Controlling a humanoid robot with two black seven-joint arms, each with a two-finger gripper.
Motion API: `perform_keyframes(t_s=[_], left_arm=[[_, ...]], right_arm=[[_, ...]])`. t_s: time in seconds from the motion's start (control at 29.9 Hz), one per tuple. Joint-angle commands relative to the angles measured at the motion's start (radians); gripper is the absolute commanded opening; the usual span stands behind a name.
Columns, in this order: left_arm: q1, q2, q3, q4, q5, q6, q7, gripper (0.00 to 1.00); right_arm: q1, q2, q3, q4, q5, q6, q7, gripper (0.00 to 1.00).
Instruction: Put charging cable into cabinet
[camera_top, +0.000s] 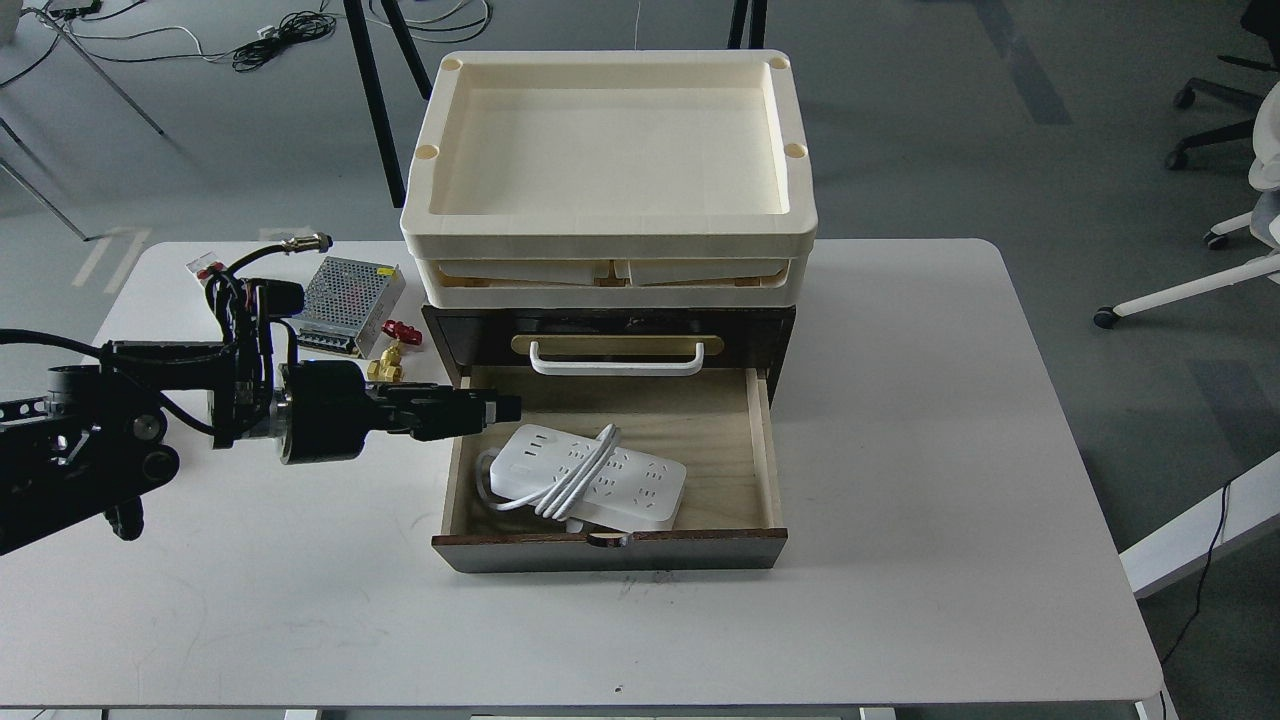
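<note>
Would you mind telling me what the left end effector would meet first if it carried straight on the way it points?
The left end effector points right over the open drawer. It would probably pass above the charging cable and reach the drawer's right wall first, though height is unclear.

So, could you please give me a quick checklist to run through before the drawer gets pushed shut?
1. Charging cable lies inside the open drawer: ok.
2. Cord does not hang over the drawer's edge: ok.
3. Left hand has let go of the cable: ok; whether it is open or shut: cannot tell.
4. Left hand clear of the drawer: not ok, its tip is over the left wall.
5. Right hand's position: cannot tell, out of view.
</note>
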Motion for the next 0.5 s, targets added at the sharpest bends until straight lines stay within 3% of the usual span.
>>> perform_keyframes(t_s=[0.0,0.13,0.33,0.47], left_arm=[[0.000,0.009,0.000,0.000,-0.002,-0.003,0.000,0.75],[-0.001,0.038,-0.021,0.003,-0.129,0.001,0.000,0.80],[0.000,0.196,-0.195,0.003,-0.651,-0.023,0.000,0.82],[-0.001,0.215,-0.273,0.108,-1.047,-0.115,0.000,0.85]], right_arm=[[0.000,0.001,0.002,0.001,0.000,0.000,0.000,0.99],[0.000,0.001,0.002,0.001,0.000,0.000,0.000,0.99],[0.073,-0.010,0.007,0.001,0.000,0.000,0.000,0.99],[0.124,-0.008,-0.006,0.000,-0.002,0.000,0.000,0.99]])
